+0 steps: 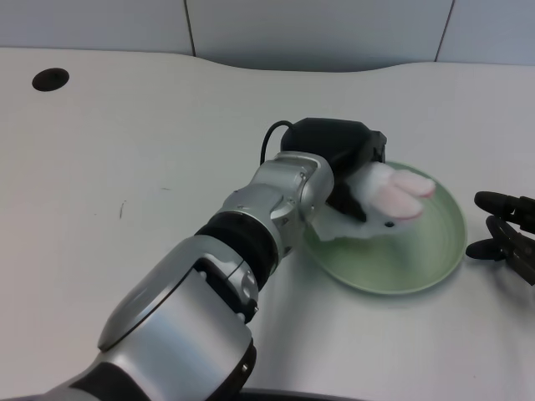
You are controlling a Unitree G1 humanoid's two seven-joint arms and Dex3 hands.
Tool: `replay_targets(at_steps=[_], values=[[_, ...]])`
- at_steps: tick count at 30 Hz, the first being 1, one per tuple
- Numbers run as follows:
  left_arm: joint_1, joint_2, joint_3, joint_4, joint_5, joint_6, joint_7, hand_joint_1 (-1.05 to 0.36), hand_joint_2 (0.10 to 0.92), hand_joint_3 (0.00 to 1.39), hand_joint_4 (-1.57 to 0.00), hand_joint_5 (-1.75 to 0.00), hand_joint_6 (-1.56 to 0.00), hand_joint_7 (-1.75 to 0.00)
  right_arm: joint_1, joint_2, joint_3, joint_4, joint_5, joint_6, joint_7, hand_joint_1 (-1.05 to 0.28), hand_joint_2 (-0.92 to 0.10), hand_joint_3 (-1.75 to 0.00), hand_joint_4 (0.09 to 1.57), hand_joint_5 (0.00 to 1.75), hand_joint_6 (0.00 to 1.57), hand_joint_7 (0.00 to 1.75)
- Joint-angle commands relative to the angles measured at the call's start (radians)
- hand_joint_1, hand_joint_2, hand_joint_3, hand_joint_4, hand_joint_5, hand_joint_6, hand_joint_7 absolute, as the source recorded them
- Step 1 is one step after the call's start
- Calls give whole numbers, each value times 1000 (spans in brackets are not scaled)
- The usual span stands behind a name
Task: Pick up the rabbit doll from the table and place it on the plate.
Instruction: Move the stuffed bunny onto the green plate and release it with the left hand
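Over the green plate [418,267], at the right of the white bench [125,167], the robot's left hand [347,163] grips a white rabbit [386,205] with pink ears. Seen from the head camera, the silver left forearm runs up from the lower left corner and ends at the plate's near-left rim, so the hand is already directly above the dish. The rabbit sticks out from the hand toward the right, its long axis running roughly left to right, ears pointing to the plate's far-right edge. Black fingers wrap its left end, and its body seems to sit low over the plate's inner surface; whether it touches the plate cannot be told. Judging by this, only letting go remains. The forearm and wrist hide the plate's left rim and most of the fingers. At the right edge the idle right hand [506,234] is cut off by the frame.
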Motion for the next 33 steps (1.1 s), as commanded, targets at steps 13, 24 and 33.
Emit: replay_targets(at_steps=[13, 24, 33], values=[[11, -13, 68, -1, -57, -35, 33, -264, 905, 100, -708, -1713, -558, -1622, 7, -8, -4, 1, 6, -5, 7, -419, -921, -274, 793, 858, 971, 3], [2, -4, 71, 2, -58, -58, -60, -508, 833, 71, -425, -1542, -400, -1486, 10, -8, 4, 1, -10, -14, -10, -421, -921, -276, 833, 894, 971, 2], [-5, 2, 74, 1, -64, -57, -103, -685, 890, 5, -115, -1091, -231, -872, 10, -8, 7, -1, -6, -7, -12, -419, -921, -277, 783, 842, 969, 1]])
